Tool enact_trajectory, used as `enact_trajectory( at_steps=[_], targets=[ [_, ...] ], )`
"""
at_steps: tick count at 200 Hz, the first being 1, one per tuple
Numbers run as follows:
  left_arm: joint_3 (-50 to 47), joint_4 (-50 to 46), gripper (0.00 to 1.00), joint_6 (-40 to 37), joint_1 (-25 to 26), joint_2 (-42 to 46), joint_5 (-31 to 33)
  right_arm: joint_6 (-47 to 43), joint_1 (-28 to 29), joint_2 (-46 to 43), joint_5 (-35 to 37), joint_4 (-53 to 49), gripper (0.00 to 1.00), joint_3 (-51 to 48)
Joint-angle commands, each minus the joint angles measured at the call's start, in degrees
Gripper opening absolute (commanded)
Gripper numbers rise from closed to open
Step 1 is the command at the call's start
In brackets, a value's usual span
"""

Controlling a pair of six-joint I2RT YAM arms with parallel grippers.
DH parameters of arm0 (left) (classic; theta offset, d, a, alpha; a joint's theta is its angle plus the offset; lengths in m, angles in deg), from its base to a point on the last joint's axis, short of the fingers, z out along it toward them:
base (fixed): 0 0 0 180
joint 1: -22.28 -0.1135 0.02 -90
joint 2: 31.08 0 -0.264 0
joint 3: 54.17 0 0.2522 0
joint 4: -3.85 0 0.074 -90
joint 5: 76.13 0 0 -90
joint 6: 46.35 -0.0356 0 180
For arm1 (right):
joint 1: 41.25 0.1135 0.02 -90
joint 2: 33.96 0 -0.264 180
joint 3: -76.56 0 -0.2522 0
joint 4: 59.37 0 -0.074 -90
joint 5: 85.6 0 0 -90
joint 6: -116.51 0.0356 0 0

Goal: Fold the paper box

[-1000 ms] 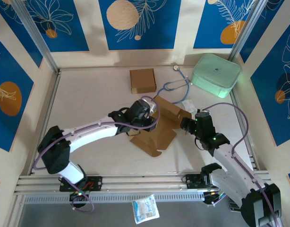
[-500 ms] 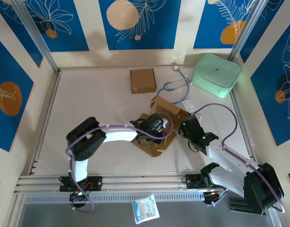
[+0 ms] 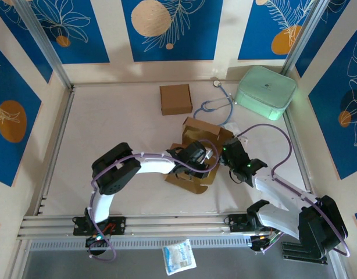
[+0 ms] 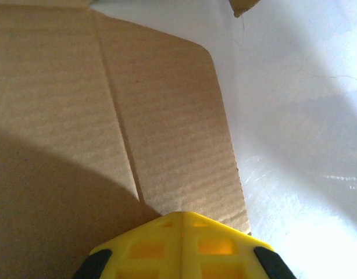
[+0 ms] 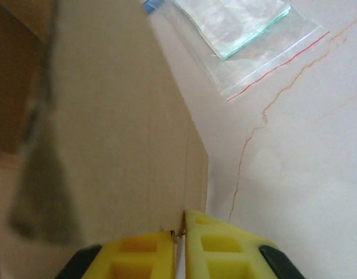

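The paper box is brown cardboard, half unfolded in the middle of the table, with one wall raised and flat panels spread toward me. My left gripper is shut, its yellow fingertips pressed together with nothing between them, right over a creased flat panel. My right gripper comes in from the right and is shut on the thin edge of an upright flap; the cardboard edge shows between its fingers.
A small closed brown box sits at the back. A stethoscope and a mint green case lie at the back right. A clear zip bag lies just right of the box. A white packet lies below the rail.
My left arm swung down and right onto the box's flat panels and shut. My right gripper moved in to the box's right flap and closed on it. The box shifted slightly.
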Motion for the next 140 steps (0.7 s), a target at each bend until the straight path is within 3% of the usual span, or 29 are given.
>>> enact_trajectory(
  at_steps=[1,31,101,140],
  targets=[
    [1.74,-1.04,0.00,-1.23,0.28,-2.53,0.58,3.06,0.41,-0.82,-1.58,-1.65,0.08,2.41],
    [2.78,0.45,0.00,-0.52,0.03,-3.86,-0.49,7.00,1.12,-0.75,-4.58,-2.11,0.10,2.19],
    [3.17,1.81,0.00,0.31,-0.76,-4.07,-0.87,11.25,3.42,0.99,-4.33,-1.03,0.07,-0.49],
    [2.19,3.49,0.00,1.10,-1.04,-2.51,-0.90,11.92,5.94,3.96,0.56,-2.02,0.08,-0.69]
  ],
)
